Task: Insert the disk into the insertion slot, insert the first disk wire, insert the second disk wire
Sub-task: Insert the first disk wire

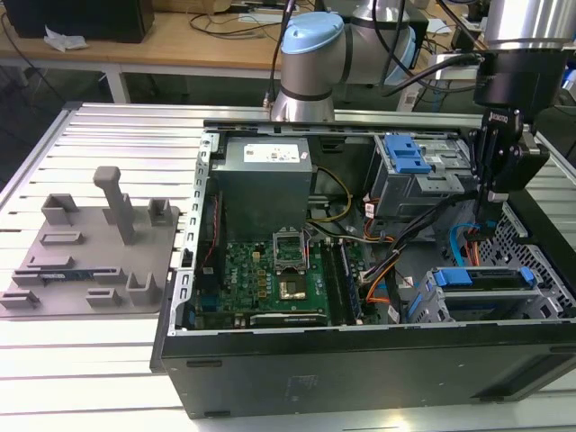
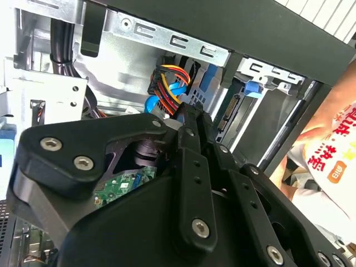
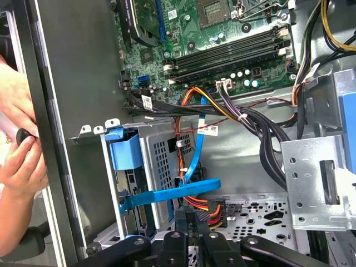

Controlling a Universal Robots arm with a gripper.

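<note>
1. Nearest in the exterior view, an open black computer case (image 1: pixel 360 369) lies on a slotted metal counter (image 1: pixel 90 360).
2. Just inside its near wall, toward the exterior view's right, the insertion slot (image 1: pixel 430 301) holds the disk (image 1: pixel 490 277); the blue carrier sits within the grey cage.
3. Just beyond the cage the gripper (image 1: pixel 484 220) reaches down into the case; in the first wrist view its fingers (image 3: pixel 182 222) are pinched close together, their tips right at the black plug (image 3: pixel 200 207) of a red, yellow and orange wire bundle; whether they clamp it I cannot tell; a blue flat cable (image 3: pixel 189 192) crosses just past the tips toward the disk's rear.
4. A person's hand (image 3: pixel 19 161) rests outside the case wall, beside the cage.
5. Deeper in lies the motherboard (image 1: pixel 270 270); beyond it stand a grey metal box with a blue latch (image 1: pixel 409 162) and the power supply (image 1: pixel 265 171).
6. On the exterior view's left a grey fixture plate (image 1: pixel 90 256) lies on the counter, apart from the case.
7. Farthest, the arm (image 1: pixel 310 54) rises behind the case.
</note>
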